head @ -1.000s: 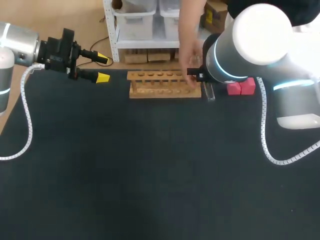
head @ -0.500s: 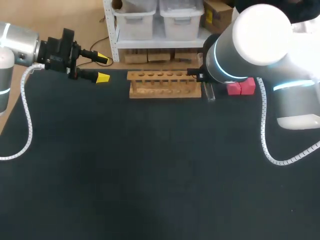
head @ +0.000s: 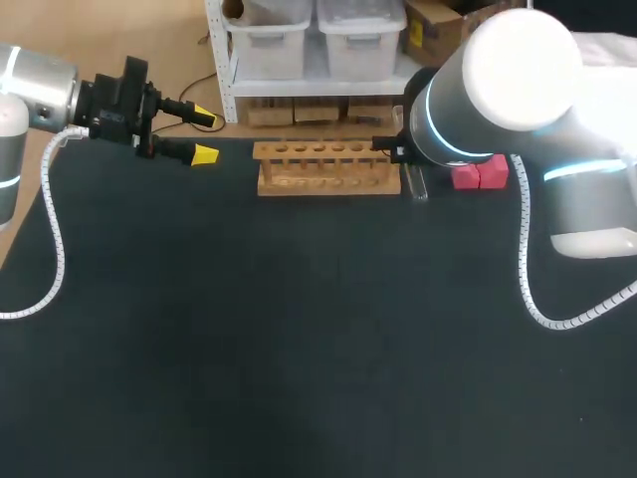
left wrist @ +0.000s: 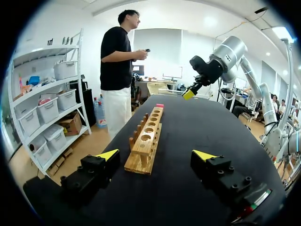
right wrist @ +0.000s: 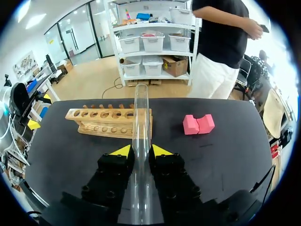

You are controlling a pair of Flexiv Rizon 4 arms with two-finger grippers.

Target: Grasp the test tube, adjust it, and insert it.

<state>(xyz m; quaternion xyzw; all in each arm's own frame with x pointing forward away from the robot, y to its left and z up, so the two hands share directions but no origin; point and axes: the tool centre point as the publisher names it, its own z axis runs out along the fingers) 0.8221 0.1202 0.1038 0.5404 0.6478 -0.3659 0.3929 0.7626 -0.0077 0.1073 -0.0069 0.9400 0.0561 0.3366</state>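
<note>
A clear glass test tube [right wrist: 140, 117] sticks out lengthwise between the yellow-tipped fingers of my right gripper [right wrist: 140, 151], which is shut on it. The tube's end [head: 416, 185] shows in the head view just right of the wooden rack [head: 326, 167]; the bulky right arm [head: 503, 95] hides the gripper there. All of the rack's [right wrist: 109, 121] holes look empty. It lies ahead and to one side of the right gripper. My left gripper [head: 204, 135] hovers open and empty near the table's far left edge, pointing along the rack [left wrist: 146, 140].
A pink notched block [head: 480, 174] sits right of the rack, near the tube's end; it is also seen as the pink block [right wrist: 198, 124] in the right wrist view. The black table [head: 299, 349] stretches wide toward the front.
A person's hand that was at the rack's right end one second ago has withdrawn from the table. Both arms have kept still, and the tube stays in the right gripper.
</note>
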